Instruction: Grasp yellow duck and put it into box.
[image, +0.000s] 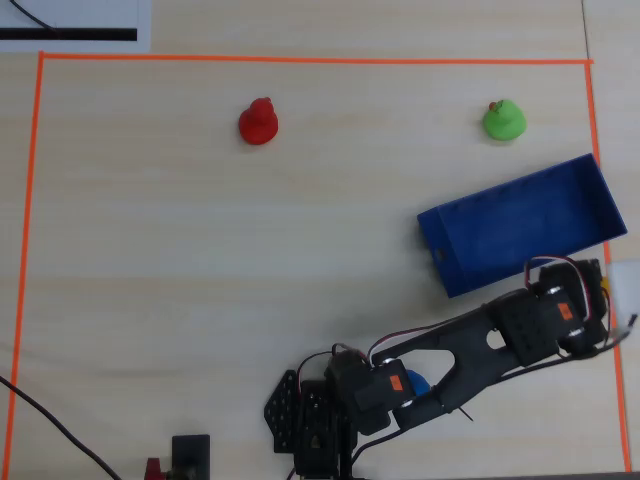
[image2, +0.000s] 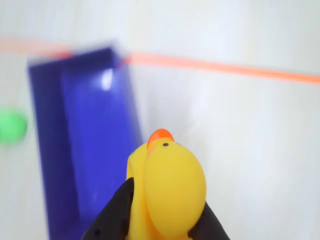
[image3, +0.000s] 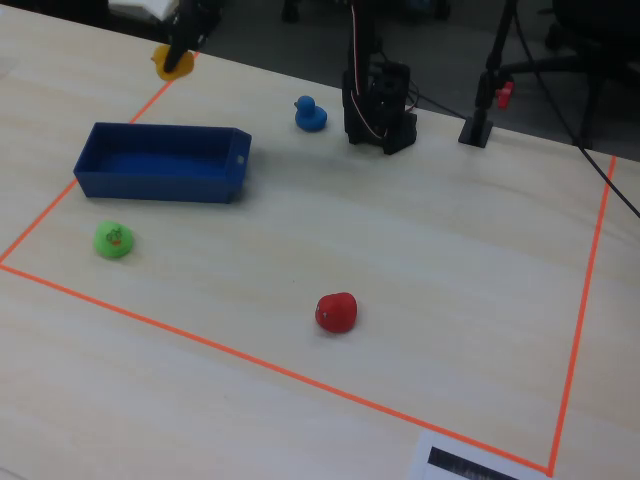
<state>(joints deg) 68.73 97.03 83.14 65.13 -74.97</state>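
Note:
My gripper is shut on the yellow duck, whose orange beak points away in the wrist view. Black fingers clamp its sides. In the fixed view the gripper holds the duck in the air over the orange tape, behind the middle of the dark-blue box. In the overhead view the gripper is just below the box's right end, and the arm mostly hides the duck. The box looks empty.
A green duck lies in front of the box, a red duck mid-table, a blue duck next to the arm's base. Orange tape frames the work area. A black stand is beside the base.

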